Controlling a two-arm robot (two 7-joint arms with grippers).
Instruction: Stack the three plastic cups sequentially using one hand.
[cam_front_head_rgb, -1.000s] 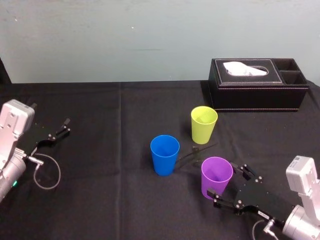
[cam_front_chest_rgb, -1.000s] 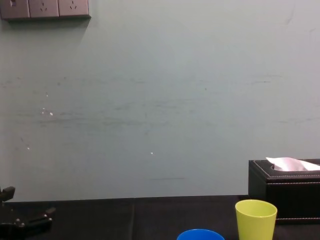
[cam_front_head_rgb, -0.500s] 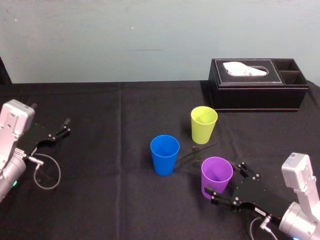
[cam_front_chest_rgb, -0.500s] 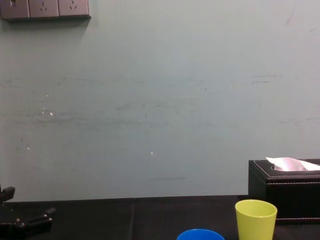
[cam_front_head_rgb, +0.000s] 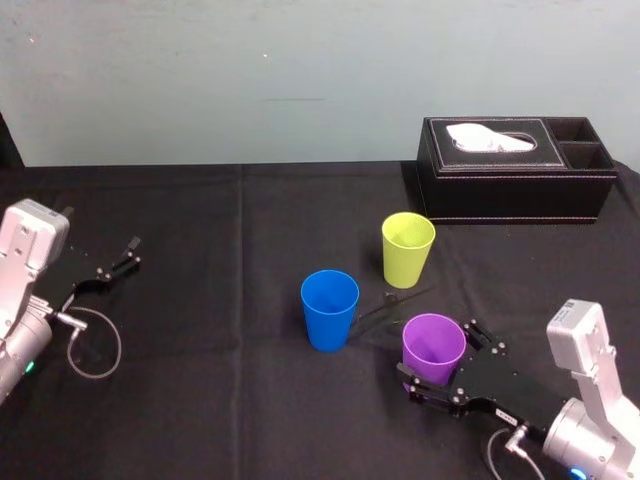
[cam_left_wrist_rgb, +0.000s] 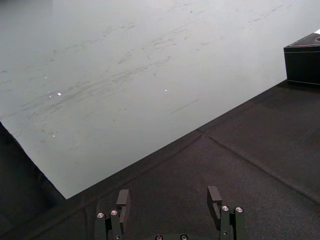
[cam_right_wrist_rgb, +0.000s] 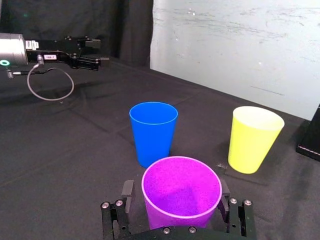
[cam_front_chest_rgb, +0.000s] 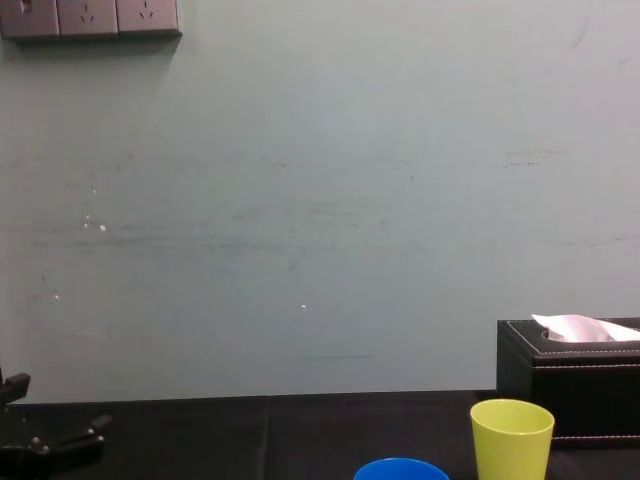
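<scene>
My right pincer (cam_front_head_rgb: 438, 352) sits at the lower right of the head view. Its jaws stand wide, one on each side of the purple cup (cam_front_head_rgb: 434, 340), and as far as the right wrist view lets me judge they are not yet pressed on its wall. The blue cup (cam_front_head_rgb: 329, 308) stands near it toward centre frame. The yellow-green cup (cam_front_head_rgb: 408, 247) is above them both in the frame, in front of the black tissue box (cam_front_head_rgb: 515, 170). All three stand upright and apart on the black worktop (cam_front_head_rgb: 200, 330), mouths up, long axes vertical, narrow bases down. I expect them to be light, thin-walled and slick, so a hard squeeze would likely buckle the wall and the taper could let a cup slip. I would close gently across the upper wall just under the rim, keeping the cup plumb. My left pincer (cam_front_head_rgb: 127, 255) is parked at the left edge, jaws apart and empty.
</scene>
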